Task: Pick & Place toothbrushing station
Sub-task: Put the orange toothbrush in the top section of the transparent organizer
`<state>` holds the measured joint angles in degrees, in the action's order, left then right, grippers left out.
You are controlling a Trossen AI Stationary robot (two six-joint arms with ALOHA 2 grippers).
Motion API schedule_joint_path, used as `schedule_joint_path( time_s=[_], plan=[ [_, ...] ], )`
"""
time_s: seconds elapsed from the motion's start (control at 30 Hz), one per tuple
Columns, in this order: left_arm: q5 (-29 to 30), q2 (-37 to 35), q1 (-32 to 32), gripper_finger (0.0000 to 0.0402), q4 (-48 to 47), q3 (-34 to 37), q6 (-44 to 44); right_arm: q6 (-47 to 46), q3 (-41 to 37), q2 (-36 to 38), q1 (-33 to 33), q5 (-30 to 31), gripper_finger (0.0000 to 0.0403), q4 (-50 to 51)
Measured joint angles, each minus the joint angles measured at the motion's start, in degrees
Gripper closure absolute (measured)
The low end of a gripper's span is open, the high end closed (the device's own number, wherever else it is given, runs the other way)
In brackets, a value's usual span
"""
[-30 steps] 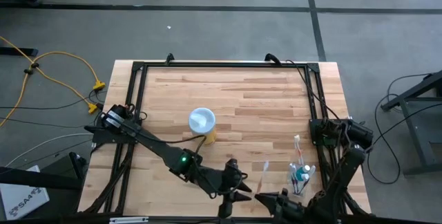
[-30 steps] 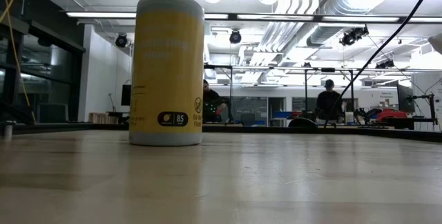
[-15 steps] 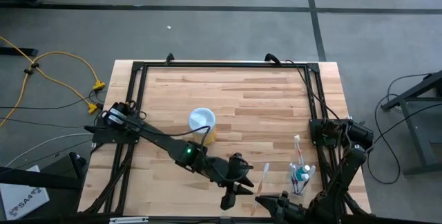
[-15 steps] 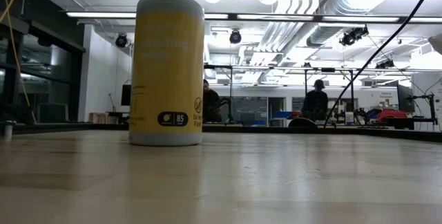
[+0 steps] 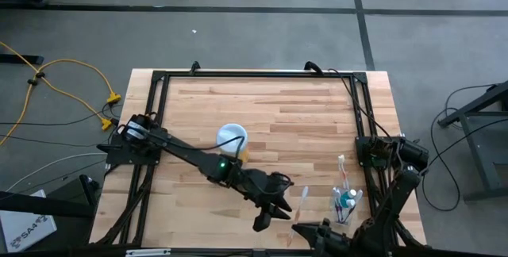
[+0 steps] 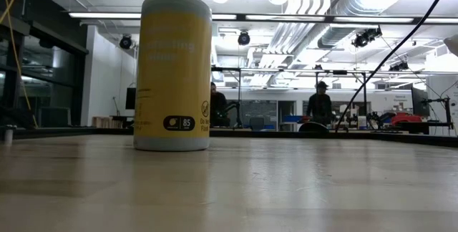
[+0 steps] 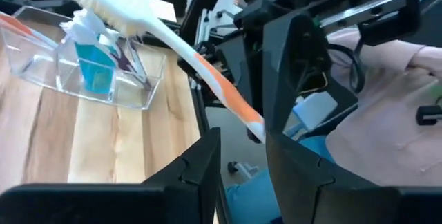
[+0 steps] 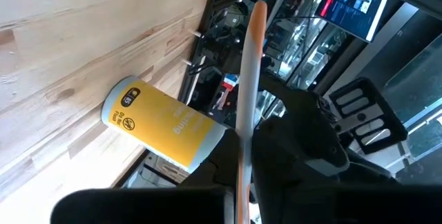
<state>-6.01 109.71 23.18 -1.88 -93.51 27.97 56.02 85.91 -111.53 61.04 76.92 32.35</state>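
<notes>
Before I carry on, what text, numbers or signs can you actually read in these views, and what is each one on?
"85": in a dark oval badge low on the yellow canister, beside a round symbol; also seen in the right wrist view.
Large pale lettering on the upper part of the canister label: too faint to read.
Small print beside the badge: too small to read.
White card on the floor beside the table: dark logo, too small to read.

One yellow canister (image 5: 232, 140), one clear holder (image 5: 346, 203), two arms
</notes>
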Motion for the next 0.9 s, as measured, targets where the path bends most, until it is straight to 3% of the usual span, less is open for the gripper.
schedule_joint_path(
  time_s=[0.9],
  plan=[
    [-11.2, 2.9, -3.6, 0.0290, 6.0, 0.1, -3.5, 4.0, 0.0, 0.0, -1.6, -1.0, 0.0390, -4.5]
  ],
)
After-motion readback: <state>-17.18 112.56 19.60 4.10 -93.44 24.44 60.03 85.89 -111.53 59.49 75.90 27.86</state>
